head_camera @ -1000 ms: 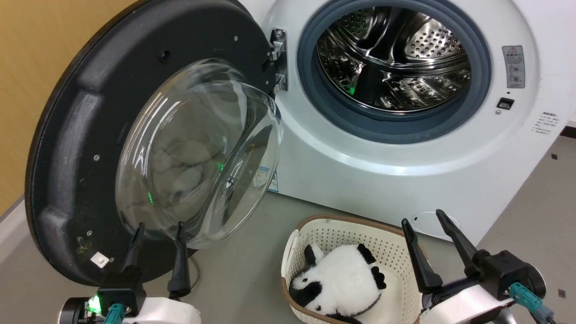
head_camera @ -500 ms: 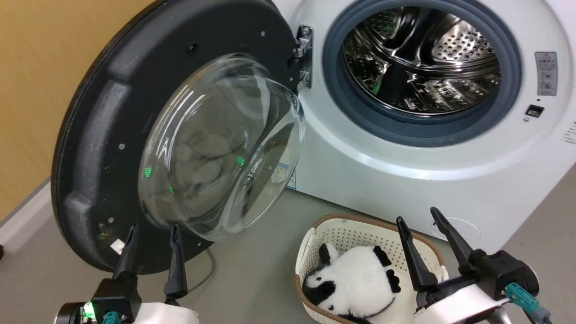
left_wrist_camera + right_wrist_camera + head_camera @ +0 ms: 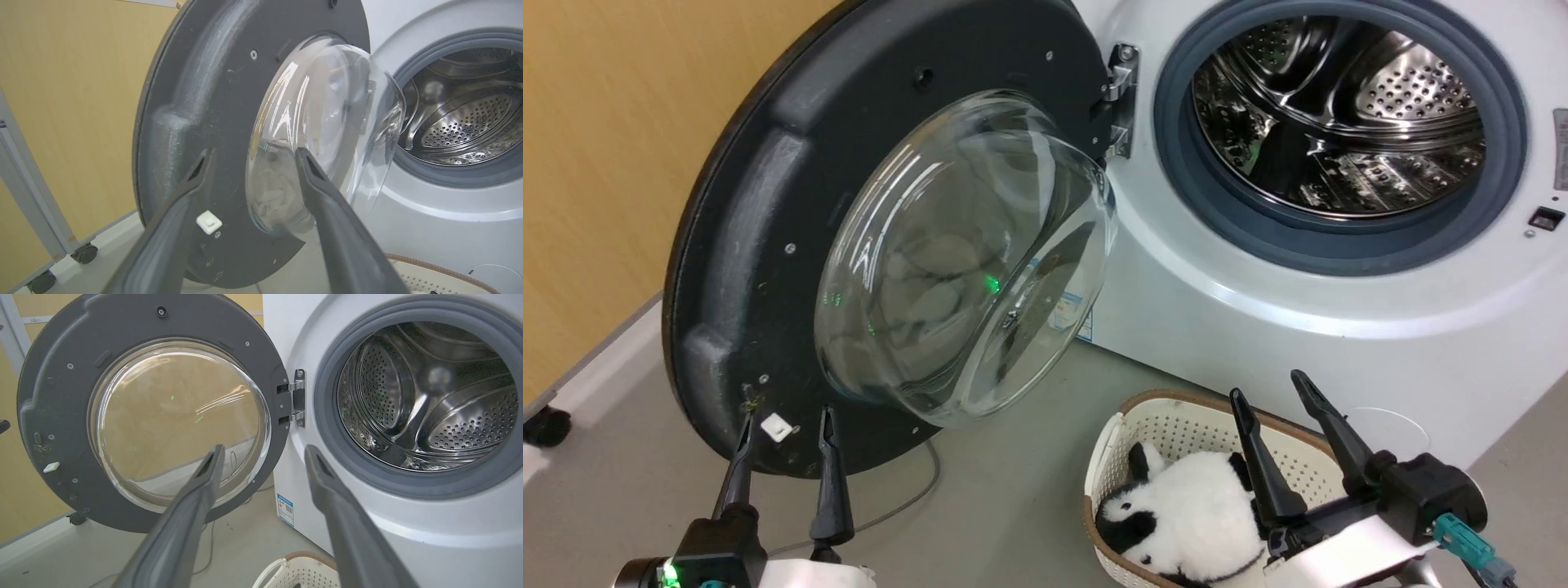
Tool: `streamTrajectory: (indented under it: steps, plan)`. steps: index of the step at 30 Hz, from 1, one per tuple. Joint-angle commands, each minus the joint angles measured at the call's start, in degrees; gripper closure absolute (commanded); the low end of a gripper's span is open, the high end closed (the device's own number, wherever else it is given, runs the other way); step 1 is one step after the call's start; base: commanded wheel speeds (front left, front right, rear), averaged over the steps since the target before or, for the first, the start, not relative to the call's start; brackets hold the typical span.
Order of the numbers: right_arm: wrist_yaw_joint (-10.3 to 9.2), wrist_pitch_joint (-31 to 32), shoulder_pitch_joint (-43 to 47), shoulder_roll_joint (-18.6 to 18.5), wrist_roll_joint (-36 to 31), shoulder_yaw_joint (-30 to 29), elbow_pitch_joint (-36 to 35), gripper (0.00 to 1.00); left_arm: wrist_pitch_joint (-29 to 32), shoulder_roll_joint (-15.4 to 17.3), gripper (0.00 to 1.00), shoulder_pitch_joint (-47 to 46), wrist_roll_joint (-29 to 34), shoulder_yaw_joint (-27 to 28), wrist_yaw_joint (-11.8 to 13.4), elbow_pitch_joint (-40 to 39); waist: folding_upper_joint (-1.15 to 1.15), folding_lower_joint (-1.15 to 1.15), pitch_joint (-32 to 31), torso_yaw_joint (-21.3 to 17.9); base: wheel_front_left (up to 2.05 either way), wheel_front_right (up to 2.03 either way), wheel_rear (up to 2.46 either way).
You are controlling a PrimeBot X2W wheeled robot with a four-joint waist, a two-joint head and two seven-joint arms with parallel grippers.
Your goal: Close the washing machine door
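left gripper (image 3: 787, 412) spread above grey floor (image 3: 1013, 498), near yellow wall (image 3: 605, 180).

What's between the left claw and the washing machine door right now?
Nothing: in the left wrist view the open left claw points straight at the washing machine door, with no object in between.

Mouth: washing machine (image 3: 1258, 318) drum opening free.
Left: washing machine door (image 3: 752, 245) swung wide, blocking that side.
Below: laundry basket (image 3: 1176, 425) ahead; bare floor (image 3: 1005, 506) beside it.
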Motion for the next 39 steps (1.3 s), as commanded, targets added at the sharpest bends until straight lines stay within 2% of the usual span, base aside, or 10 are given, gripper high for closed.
streamTrajectory:
  steps: [1, 23, 29, 30, 31, 32, 36, 39]
  plan:
    - [0.03, -0.70, -0.99, -0.44, 0.60, 0.40, 0.25, 0.00, -0.57, 0.03, 0.00, 0.91, -0.36, 0.11, 0.52, -0.44, 0.00, 0.00, 0.02, 0.44, 0.00, 0.00, 0.00]
    - [0.03, -3.33, -1.44, -0.99, 2.23, 2.59, 0.66, 0.00, -3.20, 0.04, 0.00, 2.26, -1.38, 0.84, 1.98, -2.11, 0.00, 0.00, 0.61, 6.04, 0.00, 0.00, 0.00]
    - [0.03, -3.39, -1.17, -0.81, 2.11, 2.22, 0.44, 0.00, -3.26, 0.04, 0.00, 2.30, -1.12, 1.11, 1.71, -2.03, 0.00, 0.00, 0.62, 6.14, 0.00, 0.00, 0.00]
    - [0.03, -3.39, -1.09, -0.76, 2.06, 2.16, 0.41, 0.00, -3.26, 0.04, 0.24, 2.23, -1.17, 1.14, 1.59, -2.14, 0.00, 0.00, 0.60, 6.13, 0.00, 0.00, 0.00]
    - [0.03, -3.39, -1.02, -0.71, 2.02, 2.10, 0.40, 0.00, -3.26, 0.04, 0.92, 2.11, -1.37, 1.18, 1.38, -2.36, 0.00, 0.00, 0.58, 6.12, 0.00, 0.00, 0.00]
    - [0.03, -3.39, -0.95, -0.65, 1.97, 2.05, 0.39, 0.00, -3.26, 0.04, 1.00, 2.00, -1.94, 1.32, 1.17, -2.61, 0.00, 0.00, 0.55, 6.12, 0.00, 0.00, 0.00]
    - [0.03, -3.39, -0.82, -0.62, 1.85, 1.79, 0.23, 0.00, -3.26, 0.48, 1.00, 0.99, -3.58, 3.78, -0.16, -4.16, 0.00, 0.00, 0.65, 6.09, 0.00, 0.00, 0.00]
    - [0.03, -3.39, -0.55, -0.74, 1.47, 1.53, -0.10, 0.00, -3.26, 2.11, 1.00, -0.63, -4.48, 6.75, -1.77, -5.13, 0.00, 0.00, 0.80, 5.97, 0.00, 0.00, 0.00]
